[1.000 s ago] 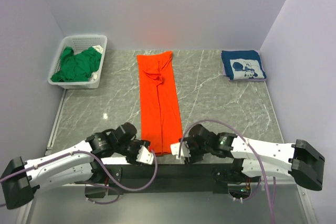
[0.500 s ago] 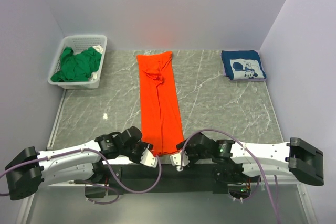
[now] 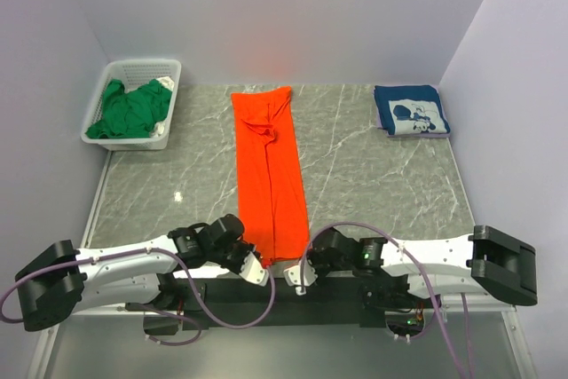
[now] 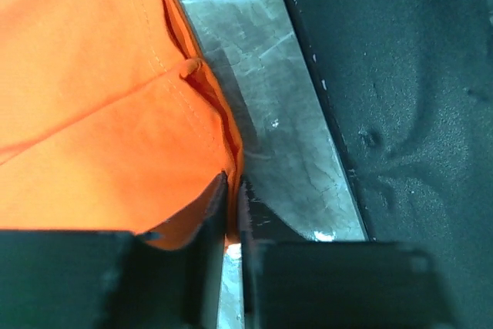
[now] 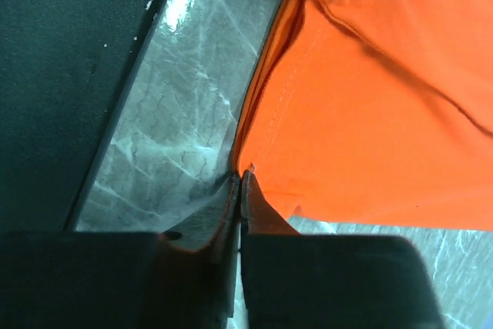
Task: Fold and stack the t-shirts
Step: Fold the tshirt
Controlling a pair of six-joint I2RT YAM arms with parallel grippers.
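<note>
The orange shirt lies in the middle of the worktop as a long narrow strip, its long axis running from the near edge toward the far wall (neck end far, I think). The left jaws and right jaws each pinch a near hem corner, closed on the cloth, likely so they can lift that end together and fold it away.

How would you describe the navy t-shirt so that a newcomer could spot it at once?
Go to the far right corner of the grey marble table. There lies the navy t-shirt, folded into a neat square. It alone bears a white print; the orange t-shirt is a long plain strip mid-table, and the green t-shirt lies crumpled in the white basket.
</note>
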